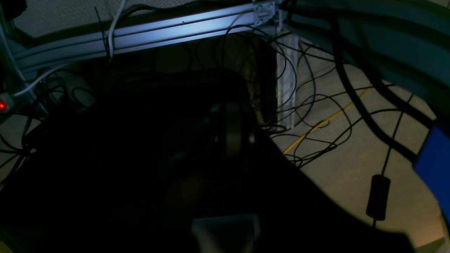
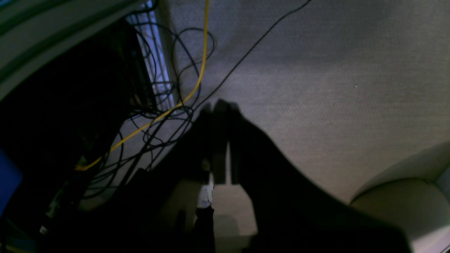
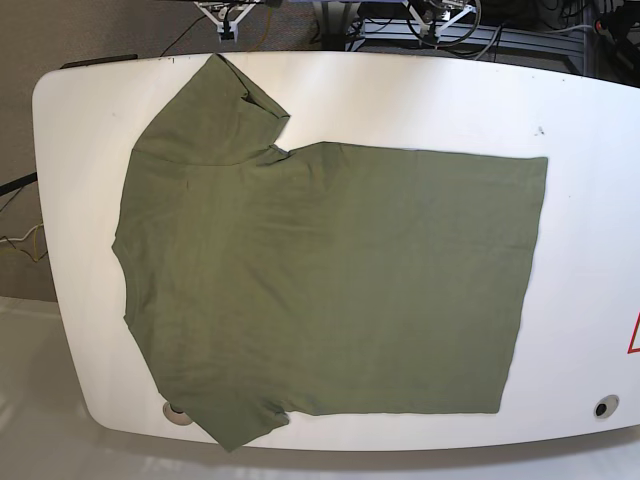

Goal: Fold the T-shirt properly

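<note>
A white table (image 3: 590, 200) fills the base view, with the shirt (image 3: 330, 280) spread flat across it from the left side to right of centre. Its collar end is at the left, its straight hem at the right. One sleeve points to the upper left of the frame, the other to the lower left, where it hangs just over the table edge. Nothing lies on the cloth. Two small round holes sit in the table near the lower edge, one at lower left (image 3: 177, 412) partly hidden by the sleeve, one at lower right (image 3: 601, 407). A red mark (image 3: 634, 335) shows at the right edge. Frame parts and cables (image 3: 420, 25) run along the top, beyond the table.

Both grippers show small at the top edge of the base view, beyond the table, clear of the shirt.

The wrist views show only the floor area and no cloth. In the left wrist view the left gripper (image 1: 232, 135) is a dark shape at centre, too dim to read by eye; its jaws are closed on nothing. Behind it are an aluminium rail (image 1: 140, 33), tangled black cables (image 1: 316, 116), a yellow cable (image 1: 327, 119) and a blue block (image 1: 434, 165) at the right. In the right wrist view the right gripper (image 2: 221, 140) is closed and empty over grey carpet (image 2: 334, 88), with a yellow cable (image 2: 197, 80) at its left
</note>
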Robot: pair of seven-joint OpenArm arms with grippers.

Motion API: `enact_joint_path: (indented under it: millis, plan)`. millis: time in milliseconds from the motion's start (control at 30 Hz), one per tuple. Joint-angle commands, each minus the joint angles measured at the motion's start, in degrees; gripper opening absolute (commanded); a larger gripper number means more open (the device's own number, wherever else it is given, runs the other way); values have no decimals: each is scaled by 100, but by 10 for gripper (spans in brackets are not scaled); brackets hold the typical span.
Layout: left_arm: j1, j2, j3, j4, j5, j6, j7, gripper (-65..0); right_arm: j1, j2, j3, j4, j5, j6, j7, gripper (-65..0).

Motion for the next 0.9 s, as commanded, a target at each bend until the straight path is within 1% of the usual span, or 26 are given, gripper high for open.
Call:
enact_joint_path:
  millis: [0,233,633,700,867]
  plan:
    - [81,-41,6,9,-20,22,-85,-650,-60,45,-15,12,12,-16,74,-650]
    - [230,-94,-2,94,-21,24,-140,-650,-173,82,-11,4,27,-1,207,-650]
    - [387,-153,-3,264,-24,-11,-114,-650,-315,223,-40,166,37,18,52,-650]
    - [582,-217,11,554,-35,-49,-90,-648,-494,353,-59,407,35,64,32,-650]
    - [790,-278,8,930,-44,-51,-96,-648,-662,444,-82,676,70,103,9,-650]
